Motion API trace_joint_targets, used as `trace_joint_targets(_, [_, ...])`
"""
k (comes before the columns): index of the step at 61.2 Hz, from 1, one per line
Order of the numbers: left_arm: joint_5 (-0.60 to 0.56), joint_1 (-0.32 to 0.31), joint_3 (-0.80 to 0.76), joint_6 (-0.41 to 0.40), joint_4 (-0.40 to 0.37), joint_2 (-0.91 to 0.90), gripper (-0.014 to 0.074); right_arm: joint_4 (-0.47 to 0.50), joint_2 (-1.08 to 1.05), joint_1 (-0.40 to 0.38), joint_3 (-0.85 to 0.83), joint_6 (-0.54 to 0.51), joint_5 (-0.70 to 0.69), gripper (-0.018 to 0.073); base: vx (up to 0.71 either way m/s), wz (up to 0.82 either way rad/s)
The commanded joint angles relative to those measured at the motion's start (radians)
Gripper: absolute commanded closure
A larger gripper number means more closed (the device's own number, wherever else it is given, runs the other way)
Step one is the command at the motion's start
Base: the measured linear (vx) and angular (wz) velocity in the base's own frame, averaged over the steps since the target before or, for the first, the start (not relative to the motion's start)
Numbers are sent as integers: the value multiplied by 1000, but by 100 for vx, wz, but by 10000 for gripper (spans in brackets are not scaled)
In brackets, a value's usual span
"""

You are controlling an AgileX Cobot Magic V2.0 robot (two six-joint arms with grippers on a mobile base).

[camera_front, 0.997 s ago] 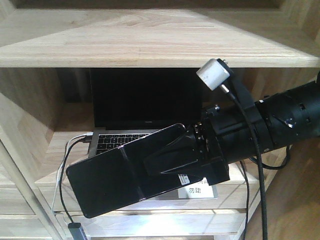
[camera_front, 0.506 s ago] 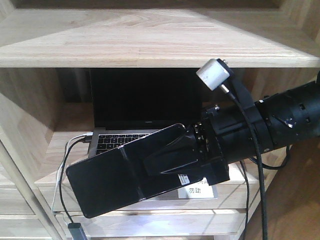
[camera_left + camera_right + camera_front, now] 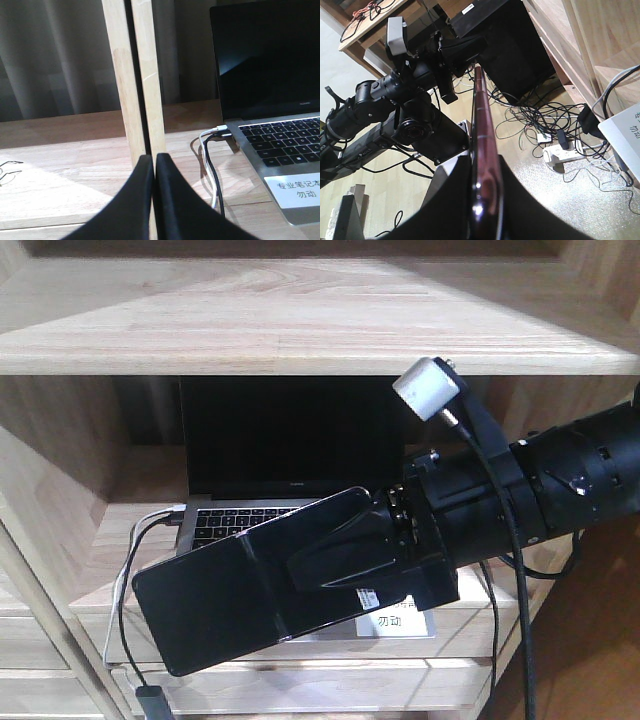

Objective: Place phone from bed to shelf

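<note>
L end effector (image 3: pixel 153 162): fingers together, empty, left of laptop (image 3: pixel 290 440). Phone (image 3: pixel 230 605): off bed, airborne, tilted, in front of laptop keyboard at shelf (image 3: pixel 300 330). R end effector (image 3: pixel 340 558): clamped on phone's right end. Risk: releasing here likely lands phone on laptop or cable (image 3: pixel 122 590); it could slide off.

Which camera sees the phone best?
The exterior front-facing view: it shows the phone with its dark face towards us, clamped in the right gripper before the laptop. The right wrist view shows only its thin rim edge-on between the fingers. The left wrist view misses it.
</note>
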Motion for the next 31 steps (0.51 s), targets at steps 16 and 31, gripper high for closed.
trace_joint_targets(16, [-73, -2, -26, -4, -4, -5, 596, 86, -33, 0, -27, -11, 82, 560, 0, 0])
trace_joint_targets(31, [-73, -2, -26, -4, -4, -5, 596, 95, -90, 0, -44, -8, 74, 560, 0, 0])
